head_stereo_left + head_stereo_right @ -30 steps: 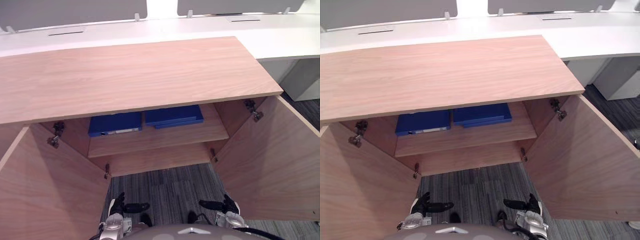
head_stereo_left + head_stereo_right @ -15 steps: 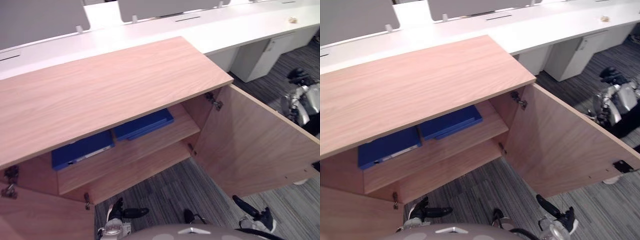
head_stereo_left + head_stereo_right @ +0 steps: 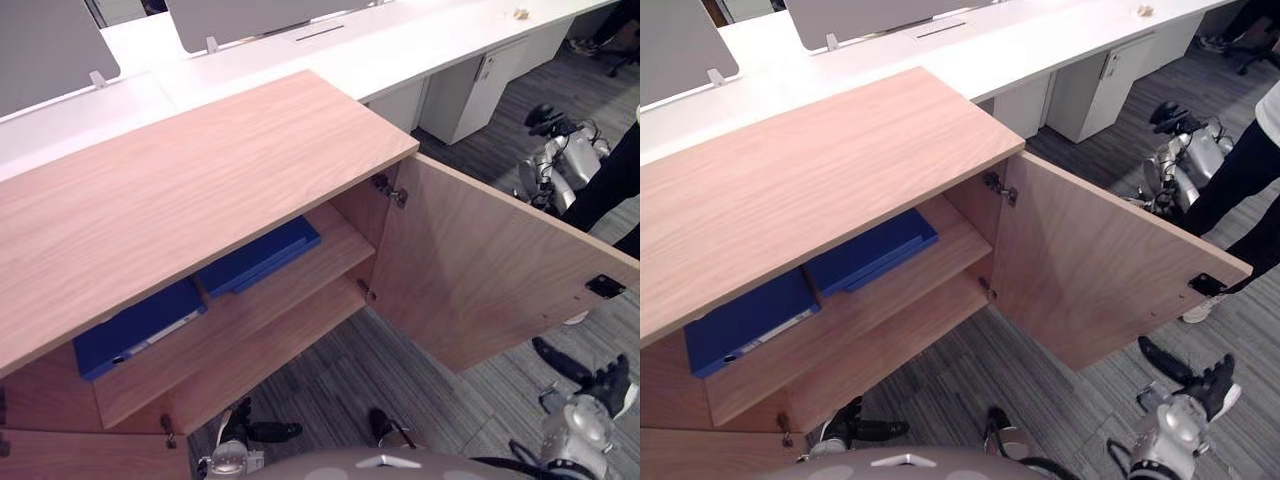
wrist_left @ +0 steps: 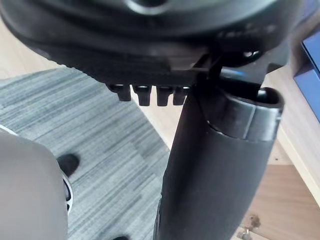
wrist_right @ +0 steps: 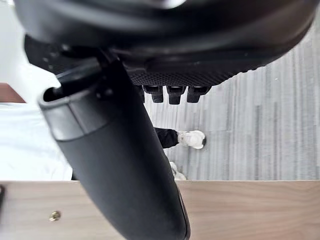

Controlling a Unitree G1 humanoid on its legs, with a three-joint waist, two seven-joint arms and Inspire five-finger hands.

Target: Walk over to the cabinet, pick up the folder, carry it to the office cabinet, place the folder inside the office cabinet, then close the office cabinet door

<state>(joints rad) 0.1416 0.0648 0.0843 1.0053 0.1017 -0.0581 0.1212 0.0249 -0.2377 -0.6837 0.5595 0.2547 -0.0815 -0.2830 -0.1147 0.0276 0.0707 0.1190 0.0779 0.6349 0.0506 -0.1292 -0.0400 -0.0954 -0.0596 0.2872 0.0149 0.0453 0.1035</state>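
View: against a second ago the whole picture has swung to the robot's right, so the camera has turned; the cabinet (image 3: 200, 190) itself stays put
Folders: one folder (image 3: 140, 330) lies flat toward the left end of the upper shelf (image 3: 335, 255); a second folder (image 3: 258, 255) lies just beside it, nearer the middle; both are inside, in neither hand
Right door (image 3: 480, 280): wide open; it now sits mid-view
Right hand (image 3: 598, 385): has swung out from in front of the body to beyond the door's free edge; fingers loosely spread, empty, apart from the door
Left hand (image 3: 245, 432): low over the carpet (image 3: 400, 370); fingers relaxed, empty
Meaning: placing looks done; closing remains; the turn and reach probably set up a push on the right door
Beyond the door: another robot (image 3: 555, 160); a person's leg (image 3: 610, 180)
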